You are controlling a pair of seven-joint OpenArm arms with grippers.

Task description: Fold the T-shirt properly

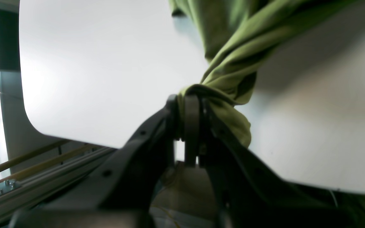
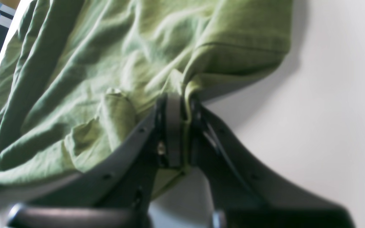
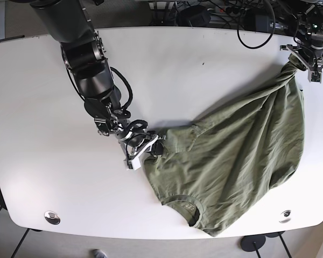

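Olive-green T-shirt (image 3: 242, 156) lies crumpled on the white desk (image 3: 43, 97), filling the base view from about 3 o'clock down to 5 o'clock. Collar opening sits near the desk's lower edge at roughly 6 o'clock. Cloth is stretched into a rough triangle between two pinch points, with diagonal creases running from the upper right corner toward the centre.

Right claw (image 3: 145, 148), at the end of the dark arm entering from 11 o'clock, is just left of centre. It is clenched on the shirt's left edge. Right wrist view confirms this: right claw (image 2: 179, 104) has its jaws drawn together with a fold of green cloth (image 2: 106, 79) pinched between them, hem bunched to either side, bare desk (image 2: 328, 126) to the right.

Left claw (image 3: 304, 58) is at 2 o'clock, close to the desk's far right edge. It grips the shirt's upper corner, which is gathered into a narrow twisted point. Left wrist view: left claw (image 1: 188, 101) is closed on a knot of fabric (image 1: 233, 63), the cloth pulled taut and rising toward 1 o'clock; pale desk surface (image 1: 90, 79) behind.

Black cables (image 3: 253, 24) lie along the desk's far edge at 12 to 1 o'clock. Two round metal fittings are set in the desk near its lower edge, one at 7 o'clock (image 3: 51, 217), one at 5 o'clock (image 3: 285, 216).
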